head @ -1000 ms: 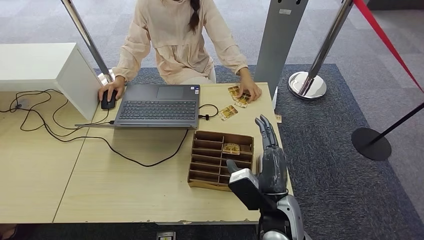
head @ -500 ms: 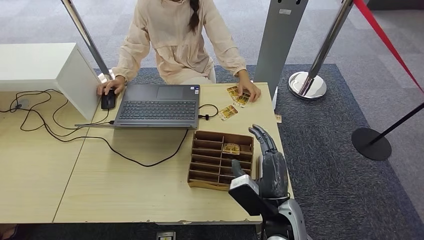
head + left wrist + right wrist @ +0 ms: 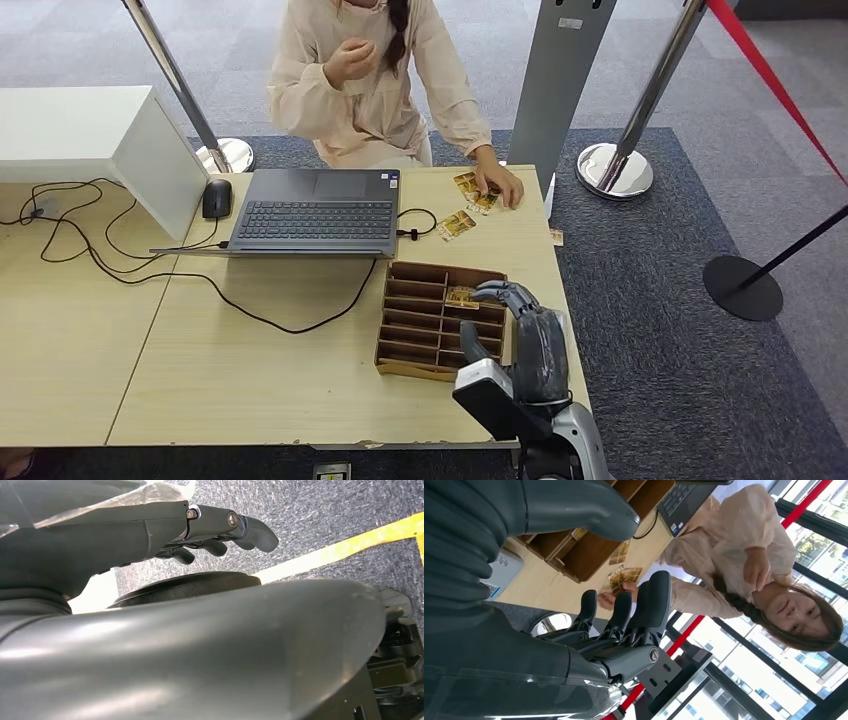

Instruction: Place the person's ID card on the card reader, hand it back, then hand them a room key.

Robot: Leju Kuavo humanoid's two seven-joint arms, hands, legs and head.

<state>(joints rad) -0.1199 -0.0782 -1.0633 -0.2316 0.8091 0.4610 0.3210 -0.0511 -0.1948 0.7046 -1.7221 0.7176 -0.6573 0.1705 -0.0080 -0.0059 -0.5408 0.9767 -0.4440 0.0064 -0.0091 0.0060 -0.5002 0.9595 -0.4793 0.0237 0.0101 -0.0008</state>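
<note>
Landmark: cardboard tray (image 3: 402, 322), partitioned, near the table's front edge.

- Far left of tray: white box (image 3: 95, 130); black cables trailing from there toward the tray.
- Left of and beyond tray: mouse (image 3: 216, 198), then open laptop (image 3: 315, 208), with a cable running from it past the tray's left wall.
- Left hand (image 3: 165, 527): hanging low over grey carpet, away from the tray. Nothing seen in it; the fingers are extended, not curled in.
- Inside tray, right-hand column, second slot from the far end: one patterned card (image 3: 462, 297), leaning in the slot. Probably a room key.
- Beyond tray, toward the person: loose cards (image 3: 455, 224) flat on the table; a few more under the person's hand (image 3: 498, 185). ID card not distinguishable among them.
- At tray's right wall: right hand (image 3: 537, 340), fingers (image 3: 500, 293) arched over the rim above the slotted card, thumb apart, holding nothing. Contact with the card: none.
- Just beside tray, in the right wrist view: pale grey labelled device (image 3: 504, 570); possibly the reader, not certain.
- Right of tray, off the table: stanchion base (image 3: 614, 168) on carpet.

Progress, as judged: no card in either hand or visibly on a reader, so the ID steps are neither confirmed nor ruled out. Reach toward the tray suggests key pickup under way; grasp, lift and handover to the person left.
</note>
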